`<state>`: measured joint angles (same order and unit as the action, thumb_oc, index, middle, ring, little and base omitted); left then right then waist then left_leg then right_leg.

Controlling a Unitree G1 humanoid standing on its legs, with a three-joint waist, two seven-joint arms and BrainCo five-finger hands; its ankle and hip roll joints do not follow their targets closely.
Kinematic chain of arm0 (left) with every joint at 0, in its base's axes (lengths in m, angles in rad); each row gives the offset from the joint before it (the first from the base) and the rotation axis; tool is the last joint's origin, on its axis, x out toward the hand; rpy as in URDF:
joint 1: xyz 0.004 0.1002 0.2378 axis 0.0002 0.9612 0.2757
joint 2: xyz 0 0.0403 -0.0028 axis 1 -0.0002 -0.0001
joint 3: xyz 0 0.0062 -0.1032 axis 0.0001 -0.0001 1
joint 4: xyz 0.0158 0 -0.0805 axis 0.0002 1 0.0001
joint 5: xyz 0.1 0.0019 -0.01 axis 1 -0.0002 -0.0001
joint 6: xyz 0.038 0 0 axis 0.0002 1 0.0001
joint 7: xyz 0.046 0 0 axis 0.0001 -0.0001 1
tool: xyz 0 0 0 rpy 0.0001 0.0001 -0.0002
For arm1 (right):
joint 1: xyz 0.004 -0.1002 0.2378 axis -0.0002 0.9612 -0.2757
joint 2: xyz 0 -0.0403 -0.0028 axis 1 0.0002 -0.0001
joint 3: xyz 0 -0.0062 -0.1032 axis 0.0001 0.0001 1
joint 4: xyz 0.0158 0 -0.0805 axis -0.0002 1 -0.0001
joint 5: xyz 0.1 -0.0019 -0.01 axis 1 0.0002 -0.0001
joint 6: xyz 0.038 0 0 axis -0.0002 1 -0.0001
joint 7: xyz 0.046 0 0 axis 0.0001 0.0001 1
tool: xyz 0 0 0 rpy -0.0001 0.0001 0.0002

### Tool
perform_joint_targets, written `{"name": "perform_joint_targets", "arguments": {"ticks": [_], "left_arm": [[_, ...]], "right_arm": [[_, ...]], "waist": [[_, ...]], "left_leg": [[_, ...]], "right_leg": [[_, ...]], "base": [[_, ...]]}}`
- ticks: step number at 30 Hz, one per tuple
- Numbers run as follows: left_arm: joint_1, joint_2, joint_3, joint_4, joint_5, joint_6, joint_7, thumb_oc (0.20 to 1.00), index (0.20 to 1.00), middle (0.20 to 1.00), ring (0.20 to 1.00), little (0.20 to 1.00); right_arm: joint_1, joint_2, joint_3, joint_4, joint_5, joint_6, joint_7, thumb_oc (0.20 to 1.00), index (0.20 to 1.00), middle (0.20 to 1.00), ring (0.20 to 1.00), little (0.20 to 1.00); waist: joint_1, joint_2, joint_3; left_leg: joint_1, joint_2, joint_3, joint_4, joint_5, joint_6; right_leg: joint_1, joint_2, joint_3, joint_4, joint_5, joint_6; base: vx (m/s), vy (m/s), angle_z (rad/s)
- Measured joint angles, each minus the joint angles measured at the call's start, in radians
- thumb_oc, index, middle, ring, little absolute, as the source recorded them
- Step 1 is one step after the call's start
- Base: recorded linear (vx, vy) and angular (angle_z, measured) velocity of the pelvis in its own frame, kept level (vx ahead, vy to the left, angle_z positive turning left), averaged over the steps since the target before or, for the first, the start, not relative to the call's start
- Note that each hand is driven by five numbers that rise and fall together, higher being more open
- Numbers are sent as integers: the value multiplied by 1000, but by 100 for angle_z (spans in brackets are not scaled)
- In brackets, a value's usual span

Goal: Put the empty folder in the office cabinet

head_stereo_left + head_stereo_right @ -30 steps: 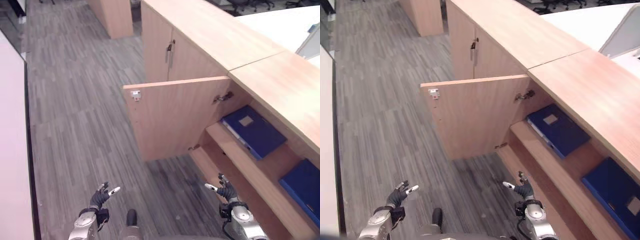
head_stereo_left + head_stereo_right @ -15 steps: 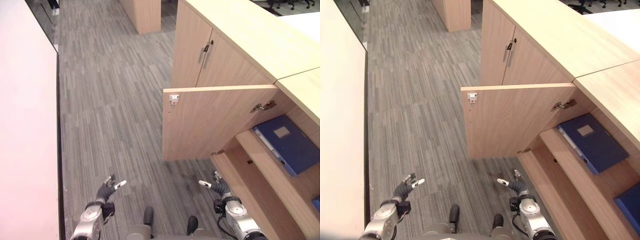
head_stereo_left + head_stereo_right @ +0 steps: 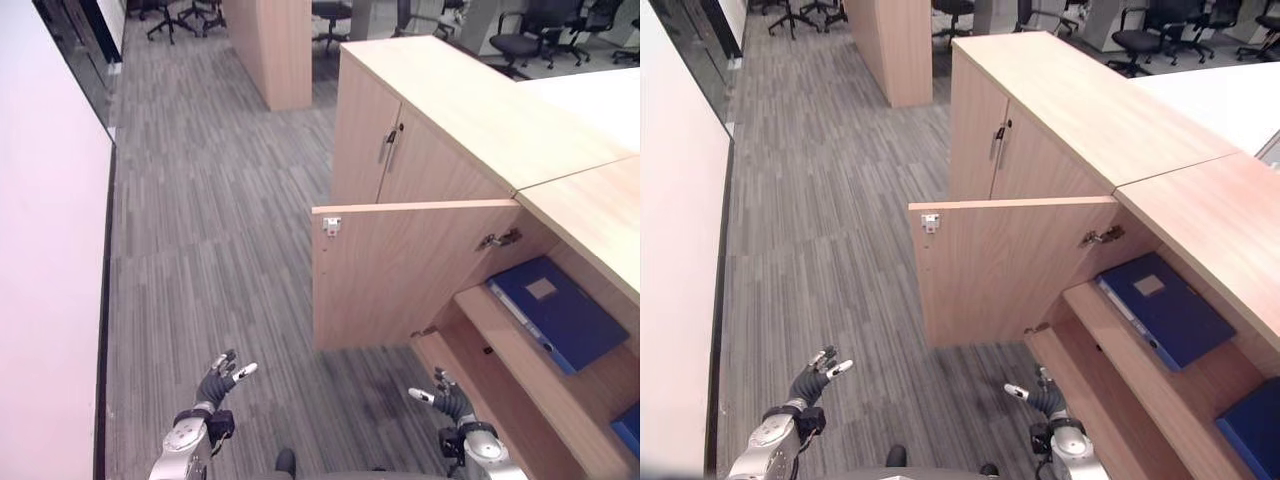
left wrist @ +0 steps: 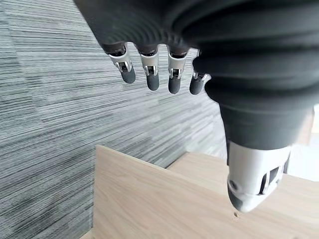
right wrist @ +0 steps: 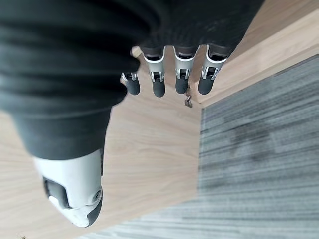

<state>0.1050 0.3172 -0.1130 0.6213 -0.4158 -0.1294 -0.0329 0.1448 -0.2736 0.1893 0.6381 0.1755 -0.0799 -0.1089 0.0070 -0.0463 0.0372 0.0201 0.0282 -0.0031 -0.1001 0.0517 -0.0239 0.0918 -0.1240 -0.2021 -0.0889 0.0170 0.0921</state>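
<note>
Two hands low and near, both empty: left hand [image 3: 215,383] over the carpet at the near left, fingers loosely spread and relaxed; right hand [image 3: 443,398] at the near right, just beside the cabinet's lower shelf, fingers likewise loose and gripping nothing. Confirmed from each wrist view, with fingertips hanging free over grey carpet and pale wood.

Flat on the upper shelf of the open light-wood office cabinet [image 3: 470,130], to the right: dark blue rigid folder [image 3: 558,310] with a pale label on its cover. Corner of a second blue folder [image 3: 1253,426] lower and nearer at the right edge. Task's folder apparently already inside the cabinet, though which of the two is the empty one cannot be told.

Likely light if empty, stiff board covers, smooth and a little slippery; best taken by the spine or pinched across a long edge, thumb on top and fingers beneath, kept level to stop the cover flapping.

Hinged wooden cabinet door [image 3: 410,270] swung wide open, standing out over the floor between the hands and the far closed doors. Grey striped carpet floor [image 3: 210,230] throughout; black office chairs [image 3: 520,35] far off at the back; pale partition wall [image 3: 45,300] along the left.
</note>
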Motion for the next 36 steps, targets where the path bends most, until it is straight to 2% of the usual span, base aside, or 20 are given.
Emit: {"name": "perform_joint_targets", "arguments": {"ticks": [5, 7, 10, 14, 19, 22, 25, 33, 36], "left_arm": [[-61, 5, -2, -36, -1, -3, 8, 1000, 1000, 1000, 1000, 1000], [-106, 8, -4, -39, -7, 0, 18, 1000, 1000, 1000, 1000, 1000], [-231, 66, -15, -39, -15, -7, 25, 1000, 1000, 1000, 1000, 1000], [-389, 146, -7, 5, -55, -25, 29, 1000, 1000, 1000, 1000, 1000], [-465, 179, -8, 33, -79, -41, 43, 1000, 1000, 1000, 1000, 1000], [-501, 182, -53, 93, -79, -39, 43, 1000, 1000, 1000, 1000, 1000], [-507, 182, -53, 121, -79, -39, 42, 1000, 1000, 1000, 1000, 1000], [-562, 180, -52, 214, -88, -31, 40, 1000, 1000, 1000, 1000, 1000], [-563, 172, -52, 232, -89, -30, 41, 1000, 1000, 1000, 1000, 1000]], "right_arm": [[7, -1, 4, 0, 0, 3, 1, 1000, 1000, 1000, 1000, 1000], [10, 0, 9, 1, 0, 4, 1, 1000, 1000, 1000, 1000, 1000], [2, -1, 32, 1, -1, 3, 4, 1000, 1000, 1000, 1000, 1000], [23, -2, 53, 2, -1, 2, 26, 1000, 1000, 1000, 1000, 1000], [27, -1, 54, 2, -1, 1, 41, 1000, 1000, 1000, 1000, 1000], [22, -2, 54, 4, -1, -1, 46, 1000, 1000, 1000, 1000, 1000], [19, -2, 54, 4, 0, -1, 49, 1000, 1000, 1000, 1000, 1000], [7, -1, 79, 34, 0, -1, 53, 1000, 1000, 1000, 1000, 1000], [3, 0, 89, 39, 0, -1, 53, 1000, 1000, 1000, 1000, 1000]], "waist": [[-10, 20, -20], [-29, 26, -26], [-44, 31, -31], [-84, 29, -32], [-110, 26, -33], [-124, 20, -32], [-138, 8, -31], [-139, -38, -28], [-138, -43, -30]], "left_leg": [[4, 1, 20, 0, 0, 0], [15, 0, 28, 0, -1, -1], [23, 3, 56, 0, -1, -2], [30, 4, 79, 0, -4, 0], [32, 4, 95, 0, -7, 1], [36, 5, 118, 0, -8, 1], [38, 6, 138, 0, -11, 0], [32, 7, 164, 0, -12, 1], [32, 7, 166, 0, -13, 3]], "right_leg": [[-4, 0, 21, -4, 2, 2], [-5, -2, 30, -5, 2, 3], [-6, -1, 54, -1, 7, 7], [-10, -1, 72, 1, 12, 7], [-17, -2, 87, 1, 18, 12], [-24, -1, 109, 1, 24, 14], [-40, -1, 133, 1, 26, 17], [-55, -1, 156, 1, 40, 22], [-55, -1, 157, 1, 40, 21]], "base": [[16, 12, -11], [18, 21, -15], [16, 19, -22], [2, 18, -15], [3, 20, -14], [2, 19, -18], [-4, 20, -21], [1, 8, -11], [0, 0, 0]]}}
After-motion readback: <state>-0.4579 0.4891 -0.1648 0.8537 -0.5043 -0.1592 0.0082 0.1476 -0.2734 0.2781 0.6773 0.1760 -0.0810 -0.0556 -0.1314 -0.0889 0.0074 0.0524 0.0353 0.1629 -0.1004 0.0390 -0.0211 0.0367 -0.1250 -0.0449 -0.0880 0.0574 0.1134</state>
